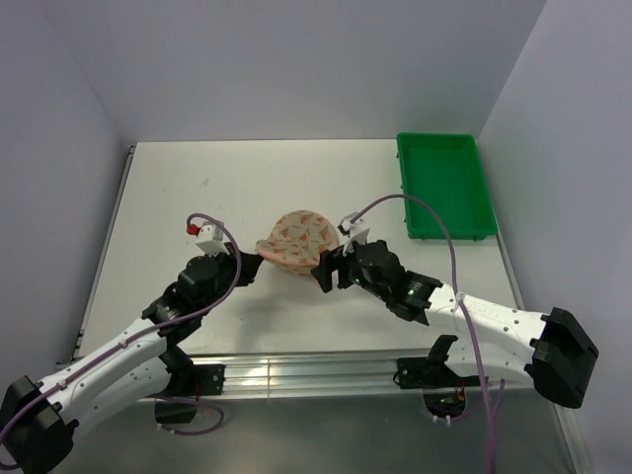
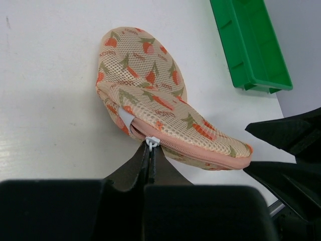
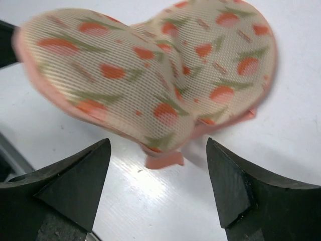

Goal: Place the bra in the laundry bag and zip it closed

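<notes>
The peach-pink mesh laundry bag with red-orange marks lies mid-table, folded into two lobes; it also shows in the left wrist view and the right wrist view. My left gripper is shut on the bag's white zip pull at the bag's near-left edge; in the top view the left gripper sits at the bag's left. My right gripper is open and empty, just short of the bag's pink tab; in the top view it is at the bag's right. The bra is not visible.
A green plastic tray stands at the back right, also in the left wrist view. Grey walls close the table at the back and sides. A metal rail runs along the near edge.
</notes>
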`<state>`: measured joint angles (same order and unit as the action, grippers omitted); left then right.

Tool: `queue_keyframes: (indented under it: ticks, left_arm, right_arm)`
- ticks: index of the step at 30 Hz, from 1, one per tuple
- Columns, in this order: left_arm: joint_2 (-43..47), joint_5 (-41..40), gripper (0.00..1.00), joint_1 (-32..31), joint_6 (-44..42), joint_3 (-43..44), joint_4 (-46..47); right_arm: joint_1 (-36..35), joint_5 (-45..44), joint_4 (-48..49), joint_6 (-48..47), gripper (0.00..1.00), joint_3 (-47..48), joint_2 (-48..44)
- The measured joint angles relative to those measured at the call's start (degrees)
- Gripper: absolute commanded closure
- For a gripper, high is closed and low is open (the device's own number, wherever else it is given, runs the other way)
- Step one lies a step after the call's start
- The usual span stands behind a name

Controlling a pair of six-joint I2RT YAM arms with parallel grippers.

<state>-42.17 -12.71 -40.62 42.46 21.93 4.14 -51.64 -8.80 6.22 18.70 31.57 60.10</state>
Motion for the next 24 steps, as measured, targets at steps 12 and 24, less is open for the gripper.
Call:
queue_keyframes:
  ticks: [12, 24]
  left_arm:
    - [-3.5, 2.1, 1.00, -1.5, 0.0, -0.1, 5.2]
    - [-2.8, 2.3, 1.00, -2.6, -0.1, -0.1, 3.7]
  right_arm:
    - [-2.4, 11.8, -1.9, -7.9, 0.37, 18.3, 13.1]
    - [-2.9, 12.5, -2.1, -9.3, 1.00, 17.2, 18.0]
